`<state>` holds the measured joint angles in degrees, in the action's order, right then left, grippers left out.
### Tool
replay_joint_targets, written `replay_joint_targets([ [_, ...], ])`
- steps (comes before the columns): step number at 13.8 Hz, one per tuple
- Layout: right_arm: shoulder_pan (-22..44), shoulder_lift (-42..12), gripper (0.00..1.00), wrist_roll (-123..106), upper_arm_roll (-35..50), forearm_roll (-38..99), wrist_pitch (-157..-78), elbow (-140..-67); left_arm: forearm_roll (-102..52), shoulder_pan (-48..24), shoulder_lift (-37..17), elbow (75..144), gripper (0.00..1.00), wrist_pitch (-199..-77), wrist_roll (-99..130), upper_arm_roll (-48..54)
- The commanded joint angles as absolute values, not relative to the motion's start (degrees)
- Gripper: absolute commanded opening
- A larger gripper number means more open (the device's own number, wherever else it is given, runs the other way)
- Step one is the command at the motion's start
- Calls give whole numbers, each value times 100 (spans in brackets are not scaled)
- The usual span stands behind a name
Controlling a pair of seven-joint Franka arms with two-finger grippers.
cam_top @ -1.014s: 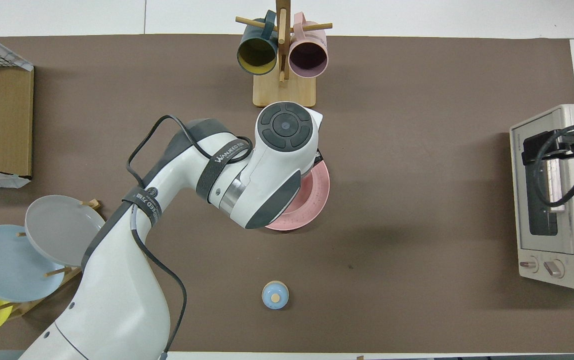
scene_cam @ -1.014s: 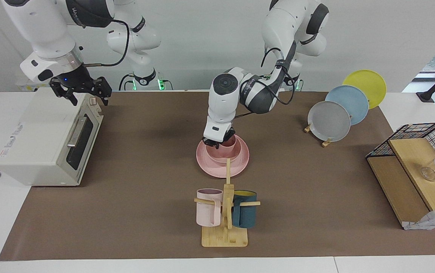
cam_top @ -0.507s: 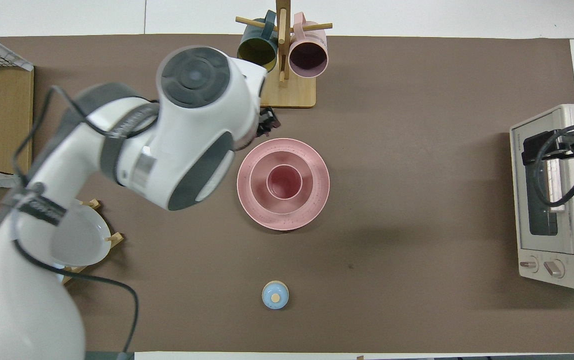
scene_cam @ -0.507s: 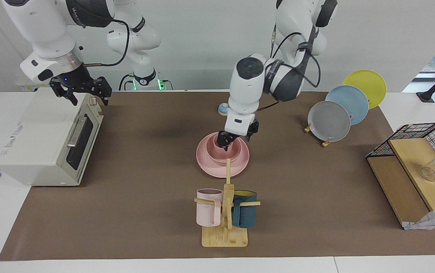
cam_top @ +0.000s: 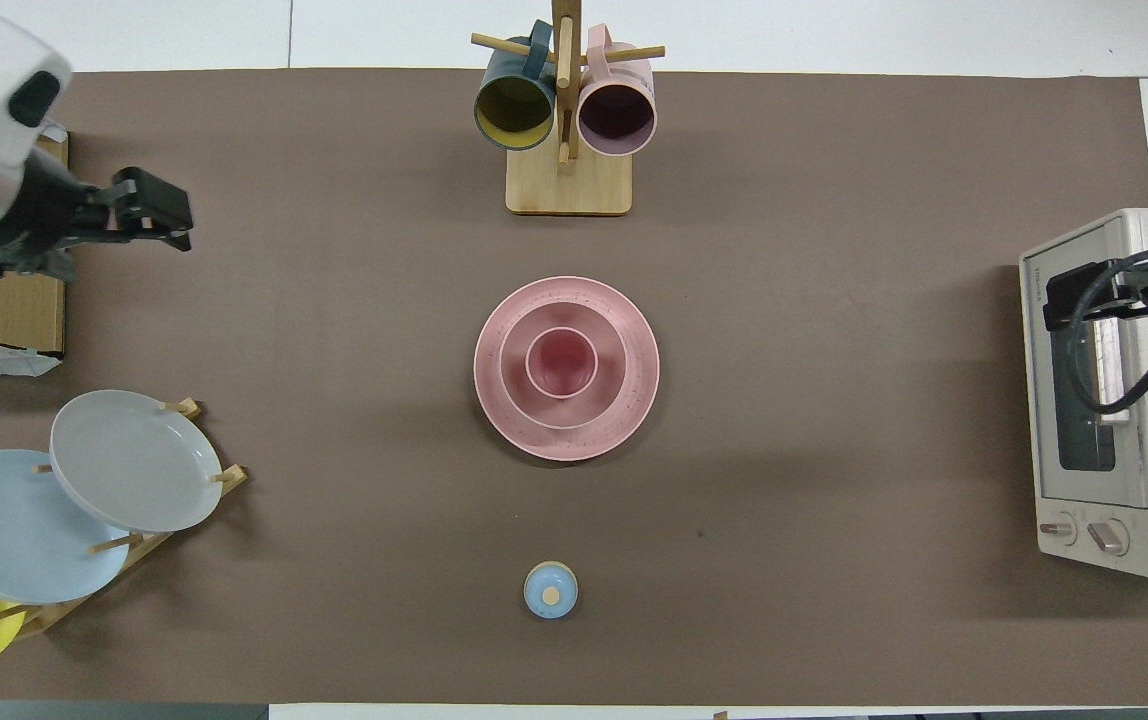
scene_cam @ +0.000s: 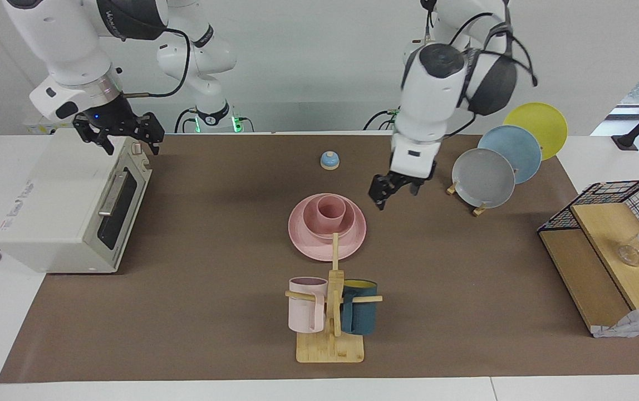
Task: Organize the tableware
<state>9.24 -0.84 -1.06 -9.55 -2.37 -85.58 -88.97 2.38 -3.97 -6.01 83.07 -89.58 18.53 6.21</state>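
Matte pink set nested mid-table: small tapered handleless cup [scene_cam: 331, 210] upright inside rounded bowl [scene_cam: 328, 224], bowl centred on wide flat round plate [scene_cam: 308, 242], largest at the bottom, likely for a compact, stable stack. Left gripper [scene_cam: 392, 190] up in the air over bare brown mat well away from the stack, fingers spread, nothing held. Right gripper [scene_cam: 120, 131] waiting over white toaster oven [scene_cam: 58, 206], fingers apart, empty.

facing: high, toward robots | overhead: steeply down | shared: brown mat [scene_cam: 214, 312]
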Motion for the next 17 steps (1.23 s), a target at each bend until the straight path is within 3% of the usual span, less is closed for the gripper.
replay_joint_targets([
  [1,853,44,100,-211,-932,-44,-8569,-9044,142,16,-46,9094,100,-8929,1040,703],
  [4,861,44,100,-211,-932,-44,-8569,-9044,-61,219,587,10130,100,-9350,643,694],
  [6,861,44,100,-211,-932,-44,-8569,-9044,-61,220,729,10362,100,-9422,536,694],
  [10,853,44,100,-211,-932,-44,-8569,-9044,-1,62,379,9741,100,-9519,598,694],
  [13,853,44,100,-211,-932,-44,-8569,-9044,-9,-183,106,9020,100,-8810,589,432],
  [17,861,44,100,-211,-932,-44,-8569,-9044,-17,-211,237,9201,100,-8262,554,431],
])
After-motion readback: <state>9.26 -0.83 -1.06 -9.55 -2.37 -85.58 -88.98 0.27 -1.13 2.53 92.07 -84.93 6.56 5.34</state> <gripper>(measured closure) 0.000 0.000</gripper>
